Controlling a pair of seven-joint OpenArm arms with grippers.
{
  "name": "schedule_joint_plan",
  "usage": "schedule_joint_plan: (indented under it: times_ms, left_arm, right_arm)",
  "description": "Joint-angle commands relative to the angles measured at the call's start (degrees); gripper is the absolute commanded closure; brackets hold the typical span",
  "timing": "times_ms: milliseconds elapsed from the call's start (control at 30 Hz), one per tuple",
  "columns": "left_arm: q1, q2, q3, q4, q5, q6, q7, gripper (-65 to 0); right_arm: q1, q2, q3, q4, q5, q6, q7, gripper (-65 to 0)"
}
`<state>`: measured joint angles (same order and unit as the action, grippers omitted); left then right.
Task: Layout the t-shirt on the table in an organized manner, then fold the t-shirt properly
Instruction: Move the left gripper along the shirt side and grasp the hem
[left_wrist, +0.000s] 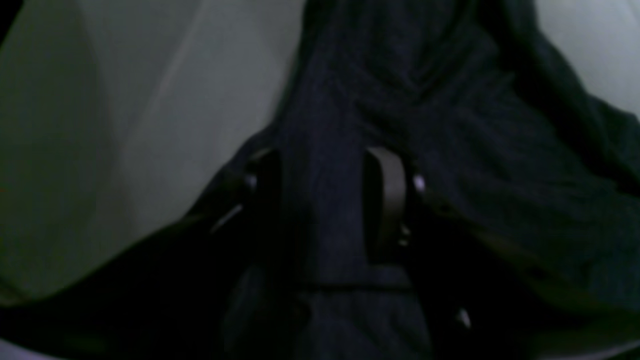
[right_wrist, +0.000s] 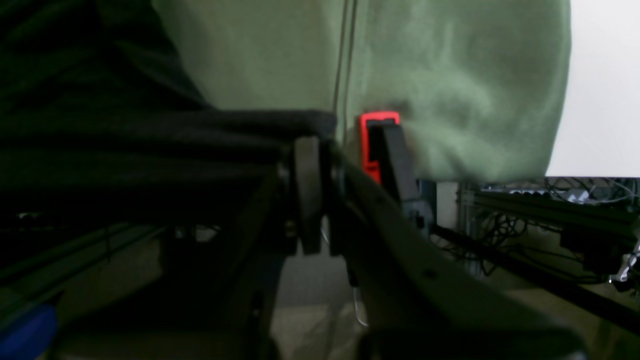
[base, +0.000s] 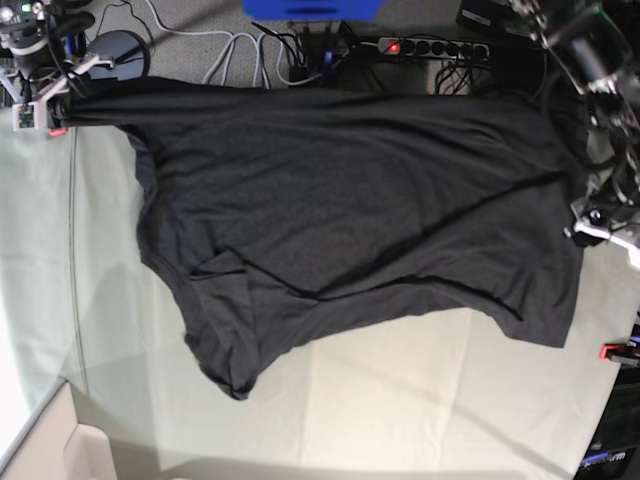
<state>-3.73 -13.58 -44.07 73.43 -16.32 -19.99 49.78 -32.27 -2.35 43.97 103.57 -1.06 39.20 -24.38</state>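
Note:
The dark t-shirt lies spread across the far half of the table, with creases and a bunched fold at its near left. At the table's far left corner, my right gripper is shut on a stretched corner of the shirt. The right wrist view shows its fingers pressed together at the end of a dark fold. My left gripper is at the shirt's right edge. In the left wrist view its fingers stand apart, open, with a strip of t-shirt lying between them over the pale table.
Red-orange clamps grip the table cloth at its edges. Beyond the far edge lie a power strip, cables and a blue box. A pale box corner sits at the near left.

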Motion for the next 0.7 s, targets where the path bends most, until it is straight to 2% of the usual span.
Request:
schedule_joint_plan:
  times_ms: [0, 133, 333, 533, 600, 667]
  left_arm:
    - [-1.86, -1.40, -0.28, -0.51, 1.15, -0.01, -0.94, -26.1]
    - [-5.90, -1.67, -0.28, -5.34, 6.25, -0.01, -1.56, -26.2]
    - [-7.92, -1.40, 0.69, -13.60, 10.29, -0.01, -12.81, -26.2]
    - [-9.59, -2.46, 5.09, -23.80, 10.38, -0.01, -18.53, -25.6]
    - [-9.94, -2.28, 5.09, -24.51, 10.38, -0.01, -20.37, -19.5]
    - [-11.09, -2.20, 5.09, -24.86, 10.38, -0.01, -21.25, -9.0]
  right_arm:
    - [-0.39, 0.64, 0.39, 1.09, 0.66, 0.80, 1.04, 0.0]
    - [-0.39, 0.64, 0.39, 1.00, 0.66, 0.80, 1.04, 0.0]
    - [-0.39, 0.64, 0.39, 0.91, 0.66, 0.80, 1.04, 0.0]
    - [-0.39, 0.64, 0.39, 0.83, 0.66, 0.80, 1.04, 0.0]
    - [-0.39, 0.64, 0.39, 0.83, 0.66, 0.80, 1.04, 0.0]
    - [-0.39, 0.64, 0.39, 0.83, 0.66, 0.80, 1.04, 0.0]
